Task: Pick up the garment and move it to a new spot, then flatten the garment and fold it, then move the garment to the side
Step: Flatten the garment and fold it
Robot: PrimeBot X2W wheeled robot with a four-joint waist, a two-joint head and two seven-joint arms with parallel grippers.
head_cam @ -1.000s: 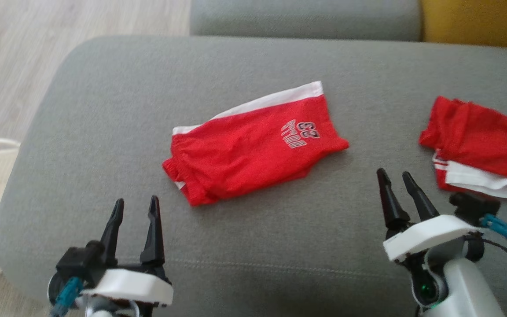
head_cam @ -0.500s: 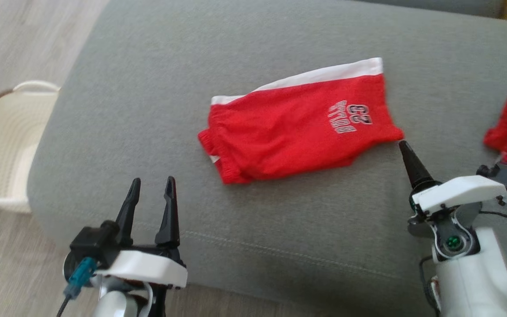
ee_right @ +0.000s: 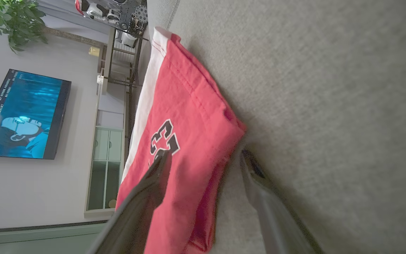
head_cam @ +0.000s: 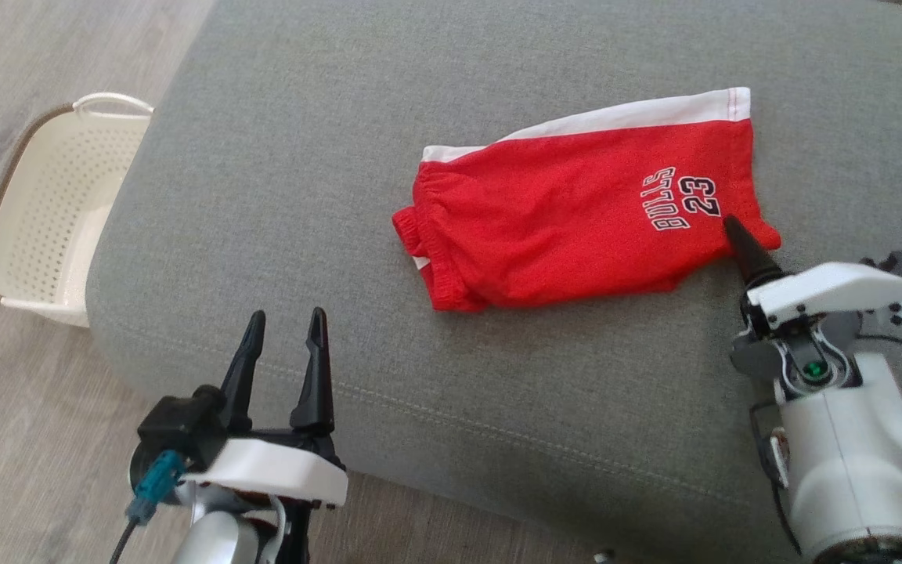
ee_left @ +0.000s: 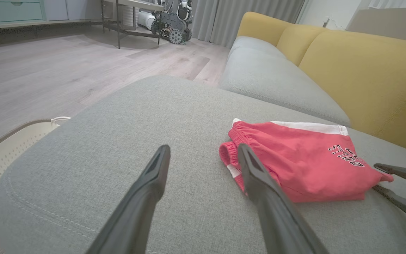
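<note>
On the broad grey fabric sofa cushion (head_cam: 302, 157): a folded pair of red jersey shorts (head_cam: 576, 219) with a white side stripe and a black-and-white "BULLS 23" print. Lies flat, right of the cushion's middle, elastic waistband toward the left, hem toward the right.

At the hem's near corner: the right end effector (ee_right: 204, 153), turned on its side, released, dark fingers spread. Straddles that corner in the right wrist view, one finger (ee_right: 153, 183) over the red cloth, the other beside the cloth's edge over bare cushion. Probably not pinching anything, though contact is hard to judge from here.

Over the cushion's front seam, well apart from the shorts: the left end effector (head_cam: 286, 317), likewise released, fingers spread, holding nothing.

Beside the cushion's left end, on the pale wood-look floor (head_cam: 28, 439): a cream perforated plastic basket (head_cam: 52, 204). Behind the cushion, in the left wrist view: mustard-yellow back cushions (ee_left: 365, 70).
</note>
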